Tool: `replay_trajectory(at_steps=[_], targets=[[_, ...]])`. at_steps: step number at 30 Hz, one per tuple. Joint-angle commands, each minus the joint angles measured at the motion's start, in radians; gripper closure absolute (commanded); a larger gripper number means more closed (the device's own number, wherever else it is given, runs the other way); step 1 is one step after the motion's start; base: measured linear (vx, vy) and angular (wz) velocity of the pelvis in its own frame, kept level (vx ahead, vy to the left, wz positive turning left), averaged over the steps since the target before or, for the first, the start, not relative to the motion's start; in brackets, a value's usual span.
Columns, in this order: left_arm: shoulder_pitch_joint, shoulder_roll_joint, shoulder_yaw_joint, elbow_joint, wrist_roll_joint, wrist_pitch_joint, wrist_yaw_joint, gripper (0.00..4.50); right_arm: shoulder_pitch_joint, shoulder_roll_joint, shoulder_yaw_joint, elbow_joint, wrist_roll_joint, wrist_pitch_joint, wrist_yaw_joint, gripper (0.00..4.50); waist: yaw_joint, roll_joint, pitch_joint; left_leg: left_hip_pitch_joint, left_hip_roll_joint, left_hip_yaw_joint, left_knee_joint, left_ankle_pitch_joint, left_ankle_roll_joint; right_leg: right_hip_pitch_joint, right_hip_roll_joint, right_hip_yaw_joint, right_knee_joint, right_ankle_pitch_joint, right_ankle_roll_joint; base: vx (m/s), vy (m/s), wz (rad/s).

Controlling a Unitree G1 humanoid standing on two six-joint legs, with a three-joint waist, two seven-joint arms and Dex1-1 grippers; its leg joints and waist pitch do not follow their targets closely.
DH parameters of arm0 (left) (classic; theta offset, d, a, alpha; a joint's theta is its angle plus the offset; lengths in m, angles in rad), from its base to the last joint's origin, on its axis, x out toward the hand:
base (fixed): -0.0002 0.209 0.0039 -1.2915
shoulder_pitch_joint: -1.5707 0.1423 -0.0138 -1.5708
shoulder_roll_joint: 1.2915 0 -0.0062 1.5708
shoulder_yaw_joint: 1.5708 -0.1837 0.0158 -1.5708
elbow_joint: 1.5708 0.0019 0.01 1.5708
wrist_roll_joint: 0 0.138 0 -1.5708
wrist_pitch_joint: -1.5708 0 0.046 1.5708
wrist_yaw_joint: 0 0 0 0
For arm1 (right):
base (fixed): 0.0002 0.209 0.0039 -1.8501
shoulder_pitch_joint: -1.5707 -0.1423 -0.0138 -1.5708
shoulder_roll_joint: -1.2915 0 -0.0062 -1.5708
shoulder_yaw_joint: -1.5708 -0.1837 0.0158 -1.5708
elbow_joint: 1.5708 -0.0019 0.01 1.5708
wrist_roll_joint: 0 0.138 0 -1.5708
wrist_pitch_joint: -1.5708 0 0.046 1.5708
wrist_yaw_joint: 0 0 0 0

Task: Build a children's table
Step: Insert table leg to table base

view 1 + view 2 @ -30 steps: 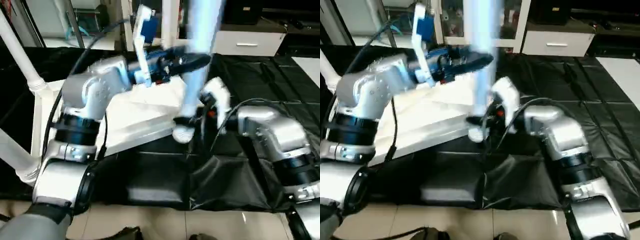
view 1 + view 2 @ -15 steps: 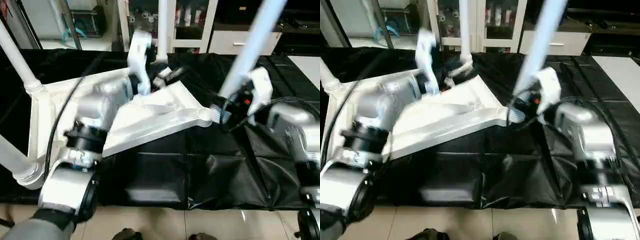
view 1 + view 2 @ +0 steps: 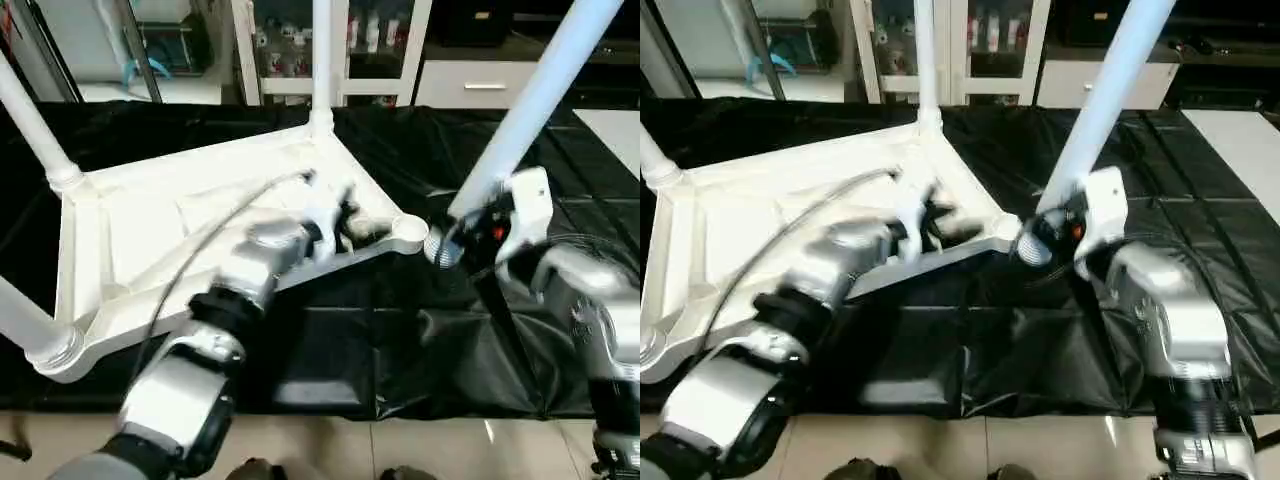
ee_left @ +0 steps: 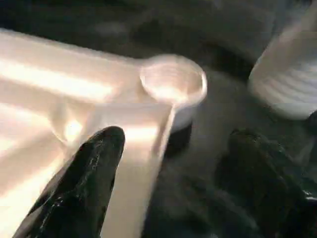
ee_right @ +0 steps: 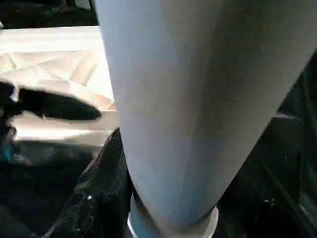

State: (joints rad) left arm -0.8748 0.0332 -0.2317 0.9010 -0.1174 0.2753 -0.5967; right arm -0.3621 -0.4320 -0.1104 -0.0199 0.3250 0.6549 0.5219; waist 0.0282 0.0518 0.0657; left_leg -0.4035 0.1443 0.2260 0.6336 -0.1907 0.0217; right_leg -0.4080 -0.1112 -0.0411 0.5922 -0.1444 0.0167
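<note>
One white tabletop (image 3: 130,230) lies ribs-up. Four white legs: three standing in sockets at far-left (image 3: 30,110), near-left (image 3: 20,315), far (image 3: 321,60); one loose on the right (image 3: 530,100).

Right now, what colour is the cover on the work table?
Black, glossy and creased; the cover shows best in the left eye view.

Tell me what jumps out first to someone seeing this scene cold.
The upturned white tabletop on the black-covered work table, three legs already standing in its corners. At its near right, the right gripper holds the fourth leg tilted, its end just beside the empty socket, with the left gripper straddling the rim there.
</note>
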Motion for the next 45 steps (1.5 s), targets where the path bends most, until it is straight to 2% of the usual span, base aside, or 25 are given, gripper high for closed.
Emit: replay_trajectory(at_steps=[1, 2, 3, 4, 9, 11, 13, 17, 19, 21, 22, 24, 25, 26, 28, 29, 31, 32, 35, 36, 37, 38, 39, 44, 45], targets=[[-0.026, 0.003, -0.012, 0.039, 0.037, -0.031, 0.017, 1.00, -0.003, -0.015, -0.021, -0.046, 0.018, 0.017, -0.004, 2.62, -0.008, -0.012, -0.084, 0.040, 0.071, -0.055, -0.093, -0.322, -0.023, 0.034, -0.042, 0.024, -0.081, -0.319, -0.203, 0.000, 0.000, 0.00], [-0.032, 0.002, -0.020, 0.070, 0.055, -0.048, 0.033, 1.00, 0.002, -0.022, -0.023, -0.058, 0.020, 0.025, -0.003, 2.62, -0.009, -0.013, -0.084, 0.038, 0.070, -0.055, -0.093, -0.319, -0.017, 0.035, -0.041, 0.024, -0.083, -0.320, -0.204, 0.000, 0.000, 0.00], [-0.038, 0.003, -0.030, 0.100, 0.075, -0.063, 0.056, 1.00, 0.009, -0.029, -0.025, -0.071, 0.023, 0.033, 0.000, 2.62, -0.012, -0.009, -0.084, 0.038, 0.069, -0.055, -0.092, -0.318, -0.010, 0.035, -0.042, 0.024, -0.082, -0.323, -0.206, 0.000, 0.000, 0.00], [-0.045, 0.001, -0.032, 0.128, 0.089, -0.077, 0.077, 1.22, 0.015, -0.035, -0.026, -0.086, 0.028, 0.045, 0.003, 2.62, -0.016, -0.009, -0.085, 0.039, 0.068, -0.056, -0.090, -0.324, -0.005, 0.034, -0.041, 0.022, -0.084, -0.335, -0.202, 0.000, 0.000, 0.00], [-0.075, -0.016, -0.011, 0.211, 0.097, -0.103, 0.081, 1.61, 0.030, -0.049, -0.020, -0.124, 0.034, 0.074, 0.009, 2.62, -0.029, -0.008, -0.086, 0.033, 0.068, -0.056, -0.088, -0.300, 0.020, 0.036, -0.041, 0.020, -0.085, -0.327, -0.212, 0.000, 0.000, 0.00], [-0.081, -0.020, -0.008, 0.222, 0.097, -0.105, 0.078, 1.87, 0.030, -0.052, -0.021, -0.124, 0.034, 0.075, 0.011, 2.62, -0.030, -0.009, -0.087, 0.036, 0.069, -0.055, -0.088, -0.301, 0.021, 0.034, -0.042, 0.020, -0.085, -0.326, -0.217, 0.000, 0.000, 0.00], [-0.090, -0.029, 0.012, 0.243, 0.083, -0.100, 0.053, 1.94, 0.028, -0.055, -0.018, -0.131, 0.041, 0.083, 0.012, 2.62, -0.031, -0.009, -0.085, 0.036, 0.069, -0.054, -0.088, -0.310, 0.020, 0.032, -0.043, 0.020, -0.088, -0.337, -0.223, 0.000, 0.000, 0.00], [-0.111, -0.042, 0.031, 0.277, 0.070, -0.069, 0.003, 2.31, 0.022, -0.066, -0.010, -0.127, 0.045, 0.086, 0.023, 2.62, -0.030, -0.014, -0.084, 0.037, 0.070, -0.056, -0.089, -0.322, 0.017, 0.031, -0.045, 0.020, -0.089, -0.366, -0.217, 0.000, 0.000, 0.00], [-0.120, -0.041, 0.034, 0.291, 0.072, -0.059, -0.003, 2.36, 0.016, -0.067, -0.006, -0.125, 0.044, 0.088, 0.026, 2.62, -0.030, -0.016, -0.084, 0.036, 0.070, -0.055, -0.089, -0.313, 0.019, 0.031, -0.044, 0.020, -0.088, -0.356, -0.217, 0.000, 0.000, 0.00], [-0.129, -0.040, 0.036, 0.305, 0.074, -0.050, -0.004, 2.70, 0.011, -0.068, -0.003, -0.124, 0.044, 0.090, 0.029, 2.62, -0.028, -0.014, -0.084, 0.037, 0.072, -0.055, -0.089, -0.301, 0.023, 0.031, -0.045, 0.021, -0.086, -0.334, -0.225, 0.000, 0.000, 0.00], [-0.132, -0.038, 0.034, 0.311, 0.080, -0.046, -0.007, 2.70, 0.008, -0.069, -0.001, -0.123, 0.043, 0.090, 0.032, 2.62, -0.028, -0.017, -0.084, 0.036, 0.072, -0.055, -0.089, -0.299, 0.025, 0.031, -0.045, 0.021, -0.086, -0.329, -0.227, 0.000, 0.000, 0.00], [-0.134, -0.030, 0.019, 0.323, 0.105, -0.038, -0.026, 2.78, 0.000, -0.075, 0.004, -0.117, 0.042, 0.087, 0.040, 2.62, -0.027, -0.016, -0.084, 0.035, 0.071, -0.054, -0.089, -0.291, 0.030, 0.032, -0.046, 0.021, -0.085, -0.324, -0.230, 0.000, 0.000, 0.00], [-0.135, -0.029, 0.017, 0.325, 0.109, -0.038, -0.030, 2.89, -0.001, -0.076, 0.005, -0.116, 0.042, 0.086, 0.042, 2.62, -0.027, -0.019, -0.084, 0.035, 0.072, -0.054, -0.088, -0.285, 0.034, 0.033, -0.047, 0.022, -0.085, -0.327, -0.230, 0.000, 0.000, 0.00], [-0.134, -0.026, 0.011, 0.331, 0.122, -0.040, -0.044, 3.15, -0.004, -0.080, 0.008, -0.112, 0.042, 0.084, 0.046, 2.62, -0.027, -0.018, -0.084, 0.035, 0.072, -0.054, -0.089, -0.280, 0.036, 0.033, -0.047, 0.022, -0.086, -0.329, -0.228, 0.000, 0.000, 0.00], [-0.132, -0.023, 0.002, 0.332, 0.133, -0.046, -0.058, 3.19, -0.005, -0.082, 0.010, -0.110, 0.042, 0.082, 0.049, 2.62, -0.026, -0.017, -0.084, 0.037, 0.073, -0.054, -0.089, -0.277, 0.035, 0.033, -0.047, 0.022, -0.086, -0.323, -0.230, 0.000, 0.000, 0.00], [-0.126, -0.018, -0.015, 0.331, 0.149, -0.057, -0.074, 3.25, -0.008, -0.085, 0.012, -0.106, 0.041, 0.080, 0.052, 2.62, -0.026, -0.022, -0.084, 0.036, 0.073, -0.053, -0.090, -0.277, 0.037, 0.034, -0.047, 0.022, -0.086, -0.322, -0.230, 0.000, 0.000, 0.00], [-0.116, -0.008, -0.051, 0.333, 0.185, -0.078, -0.104, 3.38, -0.012, -0.089, 0.017, -0.102, 0.039, 0.074, 0.061, 2.62, -0.024, -0.020, -0.080, 0.038, 0.074, -0.053, -0.092, -0.291, 0.039, 0.031, -0.048, 0.023, -0.092, -0.354, -0.224, 0.000, 0.000, 0.00], [-0.109, -0.001, -0.077, 0.329, 0.208, -0.089, -0.134, 3.48, -0.016, -0.093, 0.019, -0.098, 0.040, 0.073, 0.069, 2.62, -0.024, -0.023, -0.078, 0.041, 0.074, -0.054, -0.093, -0.310, 0.031, 0.028, -0.049, 0.022, -0.096, -0.387, -0.216, 0.000, 0.000, 0.00], [-0.093, 0.015, -0.121, 0.314, 0.243, -0.113, -0.213, 3.66, -0.023, -0.100, 0.025, -0.095, 0.041, 0.069, 0.086, 2.62, -0.025, -0.021, -0.077, 0.041, 0.077, -0.060, -0.098, -0.328, 0.014, 0.030, -0.051, 0.022, -0.097, -0.419, -0.201, 0.000, 0.000, 0.00], [-0.070, 0.040, -0.159, 0.284, 0.270, -0.137, -0.312, 3.79, -0.026, -0.109, 0.030, -0.095, 0.044, 0.066, 0.103, 2.62, -0.026, -0.023, -0.077, 0.040, 0.079, -0.061, -0.101, -0.332, 0.010, 0.031, -0.051, 0.022, -0.096, -0.413, -0.201, 0.000, 0.000, 0.00], [-0.051, 0.060, -0.178, 0.253, 0.275, -0.154, -0.378, 3.90, -0.026, -0.112, 0.031, -0.096, 0.047, 0.064, 0.113, 2.62, -0.026, -0.029, -0.080, 0.041, 0.082, -0.059, -0.103, -0.325, 0.009, 0.032, -0.053, 0.023, -0.093, -0.389, -0.207, 0.000, 0.000, 0.00], [-0.047, 0.065, -0.182, 0.246, 0.275, -0.157, -0.392, 3.96, -0.026, -0.113, 0.031, -0.096, 0.048, 0.064, 0.115, 2.62, -0.022, -0.025, -0.080, 0.041, 0.083, -0.061, -0.104, -0.312, 0.011, 0.033, -0.055, 0.024, -0.090, -0.371, -0.213, 0.000, 0.000, 0.00], [-0.016, 0.097, -0.206, 0.188, 0.271, -0.182, -0.486, 3.99, -0.026, -0.116, 0.033, -0.097, 0.054, 0.062, 0.129, 2.62, -0.022, -0.024, -0.081, 0.040, 0.082, -0.056, -0.105, -0.293, 0.016, 0.031, -0.055, 0.026, -0.087, -0.325, -0.230, 0.000, 0.000, 0.00], [0.051, 0.162, -0.226, 0.048, 0.256, -0.177, -0.552, 4.42, -0.021, -0.116, 0.039, -0.121, 0.105, 0.074, 0.192, 2.62, -0.018, -0.023, -0.084, 0.042, 0.086, -0.053, -0.104, -0.283, 0.023, 0.036, -0.060, 0.028, -0.076, -0.271, -0.259, 0.000, 0.000, 0.00], [0.065, 0.173, -0.222, 0.019, 0.251, -0.172, -0.560, 4.46, -0.019, -0.117, 0.040, -0.129, 0.121, 0.081, 0.212, 2.62, -0.015, -0.022, -0.083, 0.043, 0.085, -0.051, -0.103, -0.280, 0.026, 0.034, -0.058, 0.028, -0.077, -0.277, -0.260, 0.000, 0.000, 0.00]])
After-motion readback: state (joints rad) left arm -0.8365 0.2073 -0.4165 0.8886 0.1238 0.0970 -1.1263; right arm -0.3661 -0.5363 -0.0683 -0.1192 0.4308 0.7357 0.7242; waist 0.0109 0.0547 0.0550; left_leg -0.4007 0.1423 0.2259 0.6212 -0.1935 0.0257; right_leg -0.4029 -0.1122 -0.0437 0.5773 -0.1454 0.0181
